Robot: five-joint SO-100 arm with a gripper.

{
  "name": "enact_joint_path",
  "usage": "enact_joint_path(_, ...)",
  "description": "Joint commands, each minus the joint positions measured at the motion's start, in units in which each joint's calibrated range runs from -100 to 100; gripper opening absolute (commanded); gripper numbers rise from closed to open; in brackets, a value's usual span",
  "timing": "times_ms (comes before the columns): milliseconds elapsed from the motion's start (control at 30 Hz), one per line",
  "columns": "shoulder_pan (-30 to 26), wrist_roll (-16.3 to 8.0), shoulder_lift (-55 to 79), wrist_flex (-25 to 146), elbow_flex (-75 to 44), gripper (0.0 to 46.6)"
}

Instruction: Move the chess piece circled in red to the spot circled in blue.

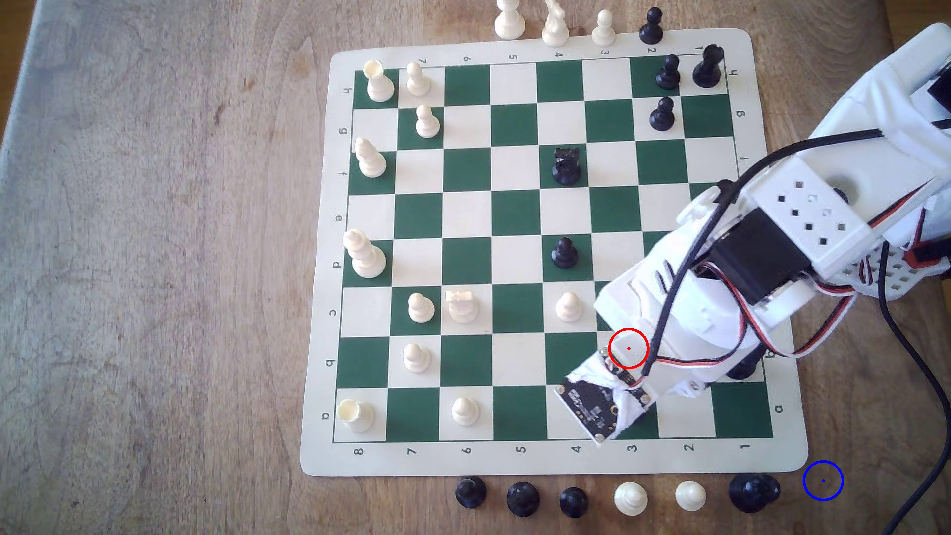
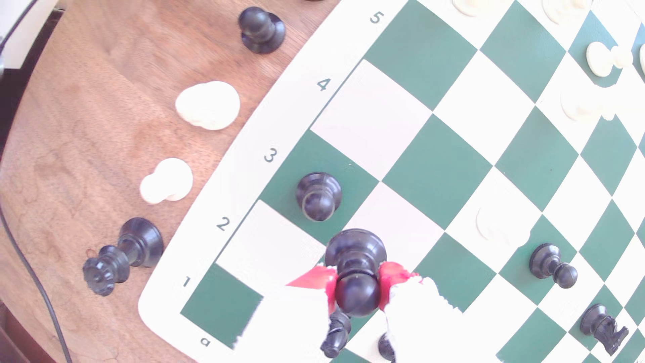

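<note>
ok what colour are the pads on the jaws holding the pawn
Red, clearest in the wrist view: red pads flank the black pawn's head.

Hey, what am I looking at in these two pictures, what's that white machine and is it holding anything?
The white machine is a small robot arm reaching over a green and cream chess mat on a wooden table. One picture is taken from above, off the arm; the other comes from a camera on the arm's wrist. Its gripper has red pads on either side of the round head of a black pawn, shut on it. A drawn red circle marks that piece; a blue circle on bare wood marks where it goes. Other pieces stand on the mat and along its edges.
</note>
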Motion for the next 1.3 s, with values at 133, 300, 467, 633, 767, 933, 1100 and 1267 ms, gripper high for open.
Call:
enact_joint_path(133, -9.4, -1.9, -14.8, 9.7, -4.7, 0.3)
enact_joint_path(300, -15.9, -3.7, -16.8, 13.7, -5.1, 0.3)
enact_joint_path(467, -21.0, -4.2, -16.0, 13.3, -6.2, 0.3)
enact_joint_path(633, -29.1, -5.4, -11.4, 11.3, -4.4, 0.3)
enact_joint_path(767, -32.6, -6.3, -8.0, 7.2, -2.2, 0.3)
enact_joint_path(933, -33.0, -6.4, -3.9, 3.1, -2.2, 0.3)
enact_joint_path(1100, -33.9, -6.3, -0.5, -1.0, 0.9, 0.3)
enact_joint_path(1267, -34.2, -6.3, 0.8, -4.8, 5.0, 0.4)
